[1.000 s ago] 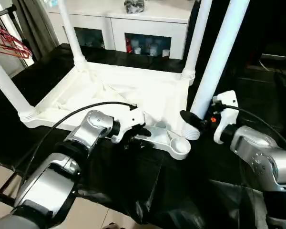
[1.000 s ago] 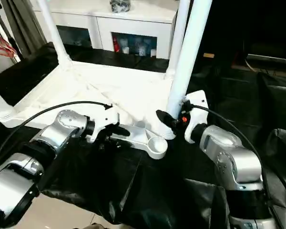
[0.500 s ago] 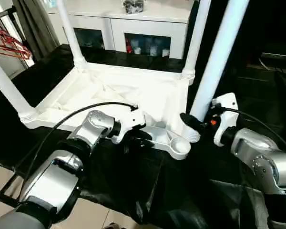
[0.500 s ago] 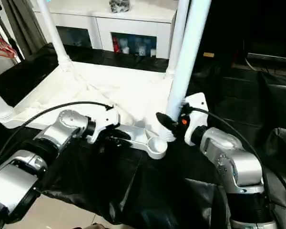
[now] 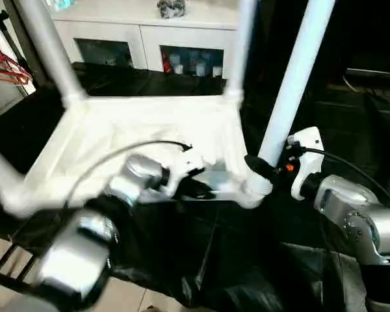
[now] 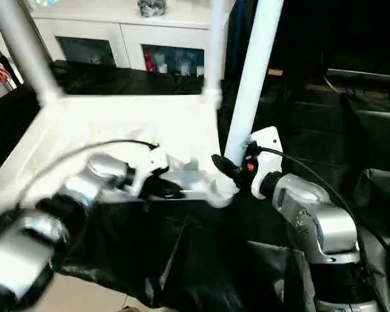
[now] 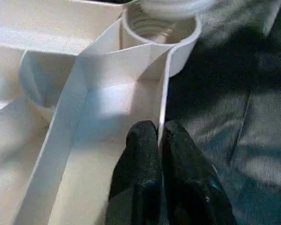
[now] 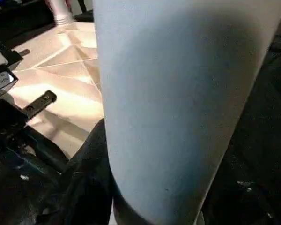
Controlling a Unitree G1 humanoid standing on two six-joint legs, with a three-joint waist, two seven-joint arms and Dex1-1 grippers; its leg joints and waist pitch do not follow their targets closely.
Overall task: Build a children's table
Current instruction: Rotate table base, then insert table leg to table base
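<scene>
From the left eye view, you have the children's table (image 5: 149,130) lying upside down on a black-draped work surface (image 5: 266,260), ribbed underside up. Three legs stand in its far and left corners. The fourth leg (image 5: 292,84) rises at the near right corner, its long axis close to vertical and leaning slightly away toward the top. Your right gripper (image 5: 263,170) sits at the base of that leg, just above the corner socket (image 5: 253,188), so the right arm is the one that steers it. Your left gripper (image 5: 195,188) is at the table's near edge, just left of that same socket.

From the right eye view, the same layout reads clearly: the fourth leg's foot meets the socket at the near right corner, with the right gripper wrapped about it from the right and the left gripper braced on the near rim beside it.

From the left wrist view, your two black fingers (image 7: 140,154) are pinched together on a thin upright rib of the rim, and the socket lies straight ahead of them along that rib. That grip looks meant to steady the top.

From the right wrist view, the leg's white tube crosses right in front of the camera, held between the right jaws. Any push into the socket should run down the tube's axis, I judge.
</scene>
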